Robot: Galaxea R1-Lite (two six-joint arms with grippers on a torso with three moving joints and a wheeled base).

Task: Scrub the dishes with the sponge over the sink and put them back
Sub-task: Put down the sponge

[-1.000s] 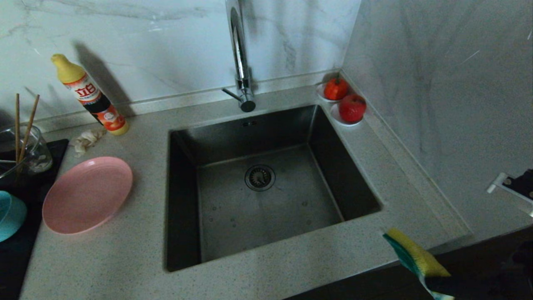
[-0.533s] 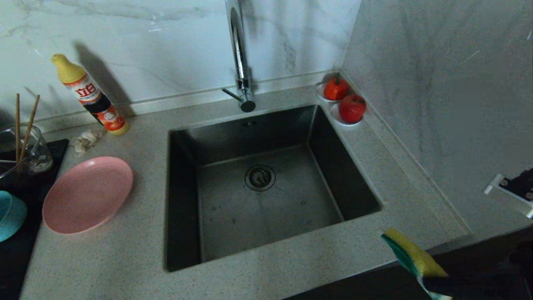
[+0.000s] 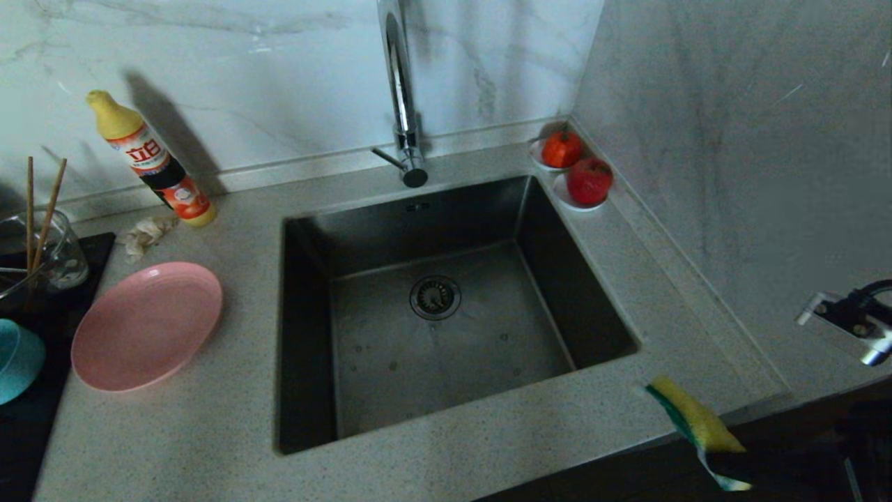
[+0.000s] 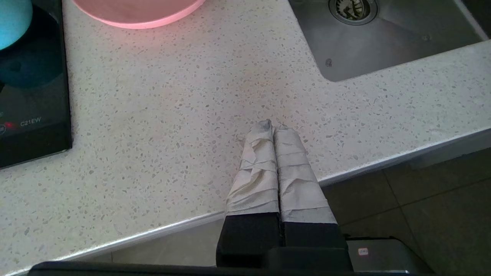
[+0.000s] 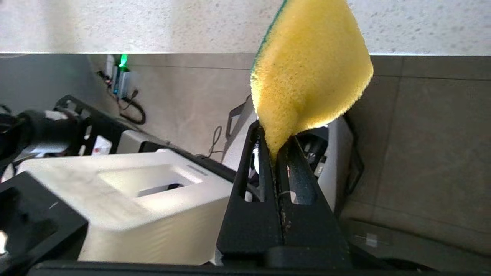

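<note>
- The right gripper (image 5: 275,153) has its jaws squeezed tight on one end of the sponge (image 5: 307,73). The soft yellow part bulges out past them, so the grip looks firm and ready for scrubbing.
- In the head view, the sponge (image 3: 690,422) is at the front edge of the counter (image 3: 488,446), near the right front corner of the sink (image 3: 446,314). It is not over the sink yet.
- The right arm is low, down by the counter's front edge, and points the sponge mostly down and a bit forward.
- The left gripper (image 4: 272,128) has its two wrapped fingers pressed together and holds nothing. It waits above the counter's front edge.
- The pink plate (image 3: 146,324) lies flat on the counter left of the sink, easy to reach.
- The teal bowl (image 3: 17,359) sits on the black stove top (image 3: 42,418). The chopsticks (image 3: 38,202) stand in the glass cup (image 3: 59,251) behind it.
- No dish is picked up yet, I think.
</note>
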